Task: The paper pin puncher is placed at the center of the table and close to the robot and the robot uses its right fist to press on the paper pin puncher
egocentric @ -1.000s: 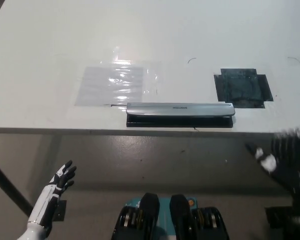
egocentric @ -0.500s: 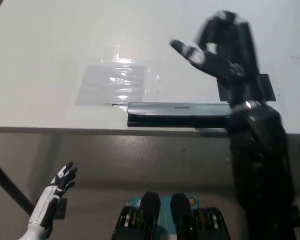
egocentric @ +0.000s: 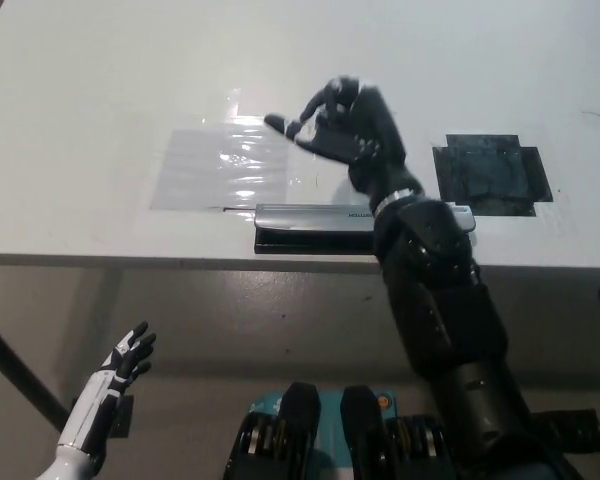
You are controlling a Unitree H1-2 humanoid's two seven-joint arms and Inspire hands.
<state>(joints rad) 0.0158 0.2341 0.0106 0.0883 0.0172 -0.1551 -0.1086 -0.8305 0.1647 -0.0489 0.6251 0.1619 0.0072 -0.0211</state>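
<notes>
The paper pin puncher (egocentric: 310, 217), a long silver bar on a black base, lies along the near edge of the white table (egocentric: 100, 90). My black right hand (egocentric: 342, 130) hovers over the table just behind the puncher's middle, fingers curling inward but still apart, holding nothing. Its forearm crosses over the puncher's right half and hides it. My white left hand (egocentric: 120, 365) rests low at the lower left, below the table, with fingers spread.
A clear plastic sheet (egocentric: 225, 165) lies flat behind the puncher's left end. A dark square patch (egocentric: 490, 172) is taped to the table at the right.
My right hand has swung left from above the dark patch to behind the puncher's middle, its fingers curling in. The left hand has stayed put.
</notes>
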